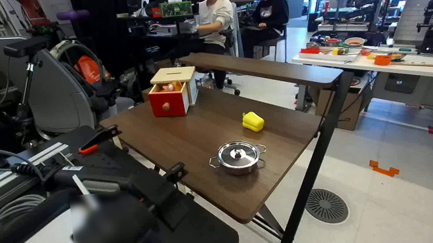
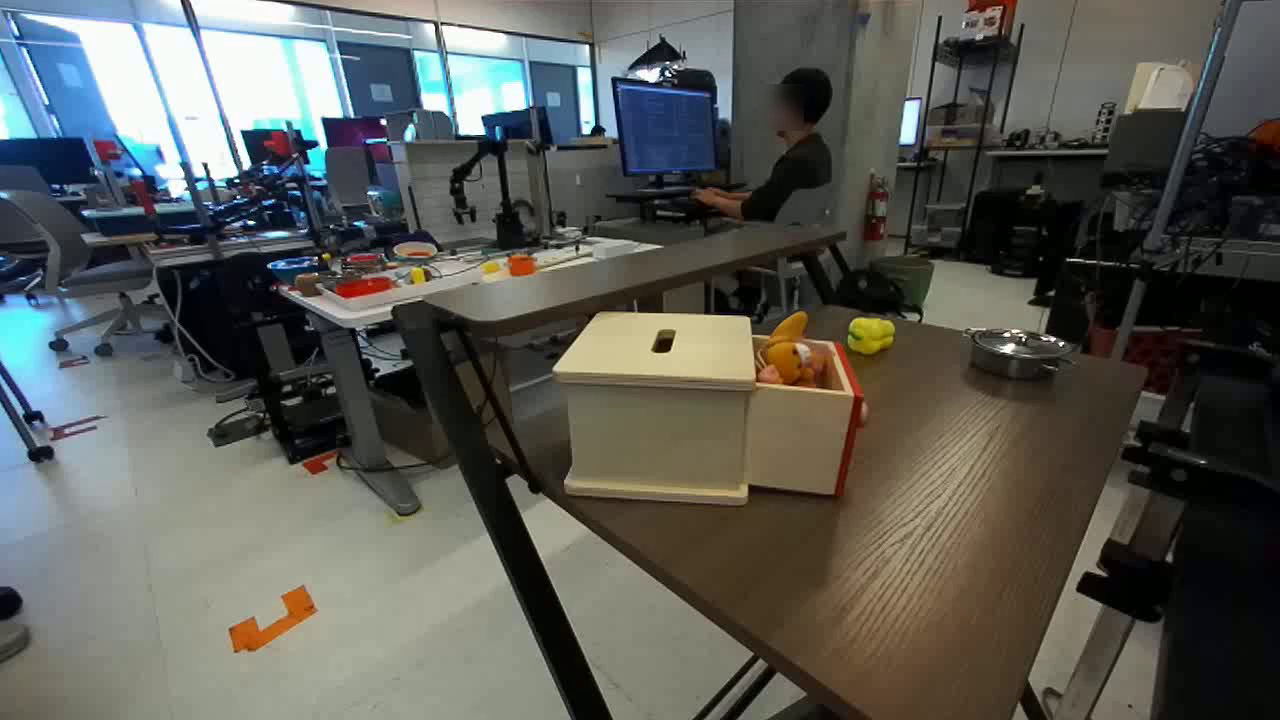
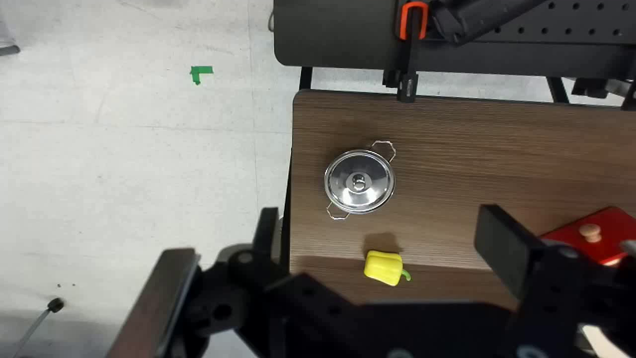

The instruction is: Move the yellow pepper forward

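The yellow pepper (image 1: 253, 122) is small and blocky and lies on its side on the brown table (image 1: 206, 134). It also shows in an exterior view (image 2: 871, 336), beyond the drawer box. In the wrist view the pepper (image 3: 384, 267) lies low, near the middle, with its green stem pointing right. My gripper (image 3: 379, 216) is wide open with nothing between its fingers. The pepper appears between the fingers in the picture but apart from them, well below on the table. The gripper does not show in either exterior view.
A silver lidded pot (image 3: 359, 181) with wire handles stands near the pepper. A wooden box (image 2: 655, 420) with a red-fronted drawer (image 1: 169, 102) pulled out holds toys. A raised shelf (image 1: 263, 68) runs along the table's far side. A black clamp (image 3: 407, 87) grips the near edge.
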